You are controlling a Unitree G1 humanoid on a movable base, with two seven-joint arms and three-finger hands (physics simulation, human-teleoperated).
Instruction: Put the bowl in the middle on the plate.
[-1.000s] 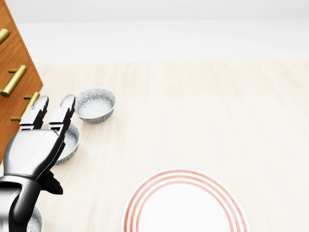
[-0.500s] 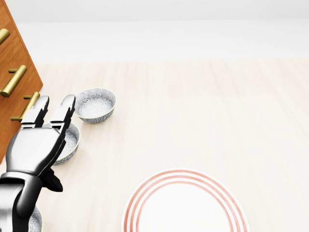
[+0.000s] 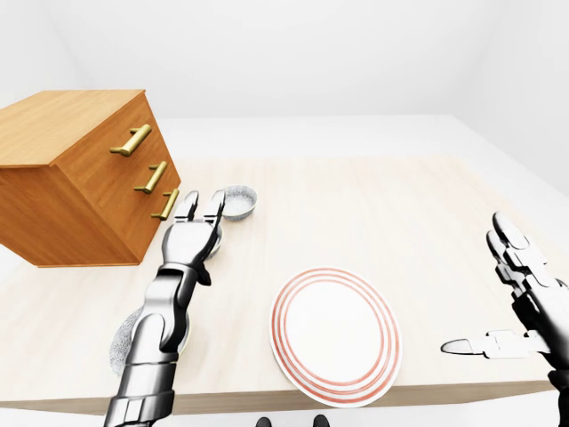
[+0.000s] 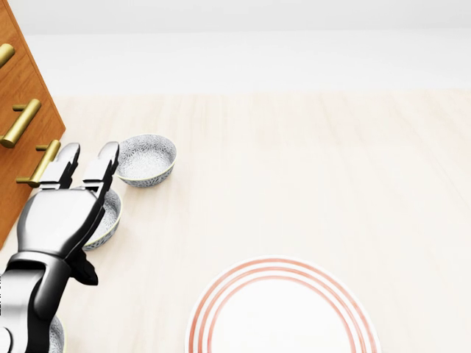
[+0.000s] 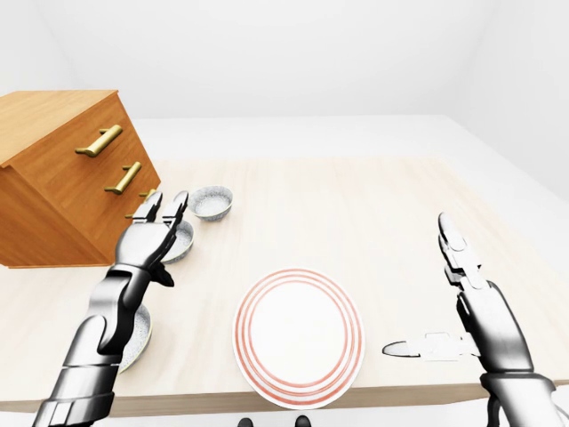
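Three patterned grey bowls lie in a row on the left side of the table. The middle bowl [image 4: 110,213] is mostly covered by my left hand [image 4: 88,165], which hovers over it with fingers stretched out and open, holding nothing. The far bowl [image 4: 146,159] sits just to the right of the fingertips in the head view. The near bowl [image 5: 139,338] lies under my left forearm. The white plate with red rings [image 4: 283,312] rests at the table's bottom edge, to the right of the bowls. At the right side, my right hand [image 5: 444,302] is open and empty above the table.
A wooden chest of drawers [image 3: 80,178] with brass handles [image 4: 20,123] stands on the table [image 4: 309,169] just left of the bowls, close to my left hand. The table's near edge runs just below the plate.
My left hand has crept slightly up and to the right in the head view, further over the middle bowl. The bowls and plate have not moved.
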